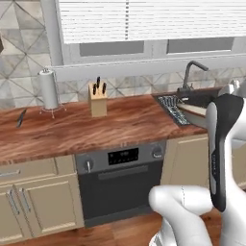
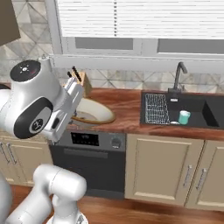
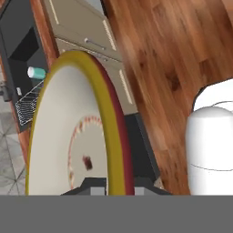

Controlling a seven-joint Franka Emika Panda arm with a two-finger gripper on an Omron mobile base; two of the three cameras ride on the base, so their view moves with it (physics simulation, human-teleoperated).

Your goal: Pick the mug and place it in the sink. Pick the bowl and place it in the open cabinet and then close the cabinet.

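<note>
Hand view: gripper (image 3: pixel 110 191) clamped on rim of bowl (image 3: pixel 68 136), held edge-on in the air. Right base view: bowl left of sink (image 2: pixel 205 114), above counter; mug (image 2: pixel 184 117) upright inside sink.

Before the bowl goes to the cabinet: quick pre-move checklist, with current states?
1. Mug in the sink: ok, it stands upright in the basin beside the wire rack.
2. Bowl gripped: ok, the gripper is shut on its rim, seen in the hand view.
3. Bowl off the counter: cannot tell, though it appears lifted.
4. Bowl level: not ok, it is tilted.
5. Cabinet door open: cannot tell.
6. Knife block away from the bowl: ok.
</note>
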